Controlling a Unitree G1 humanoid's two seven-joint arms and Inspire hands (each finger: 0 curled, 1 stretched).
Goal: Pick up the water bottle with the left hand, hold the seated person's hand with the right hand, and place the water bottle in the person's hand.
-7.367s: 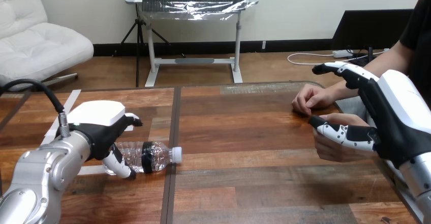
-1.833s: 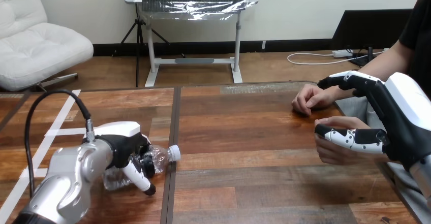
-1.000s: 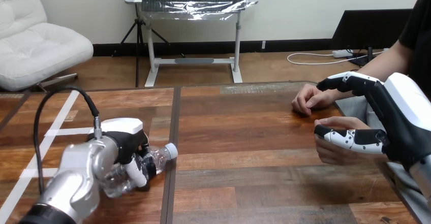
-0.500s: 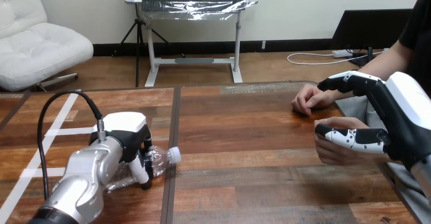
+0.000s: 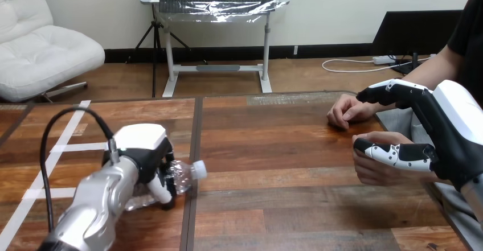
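A clear plastic water bottle (image 5: pixel 183 175) with a white cap lies in my left hand (image 5: pixel 147 161), on the table's left half, cap pointing right. That hand's fingers and thumb are curled round the bottle's body. At the right edge my right hand (image 5: pixel 441 143) hovers in front of the person's nearer hand (image 5: pixel 376 165). Its thumb overlaps that hand only in my view, and its fingers reach over the person's wrist behind. The person's other hand (image 5: pixel 346 110) rests as a loose fist on the table farther back.
The wooden table (image 5: pixel 285 165) has a dark seam running front to back beside the bottle. White tape strips (image 5: pixel 68 127) mark its left part. A black cable (image 5: pixel 62 123) loops up from my left wrist.
My left hand has come down and closed round the bottle. My right hand and the person's hands have stayed put.
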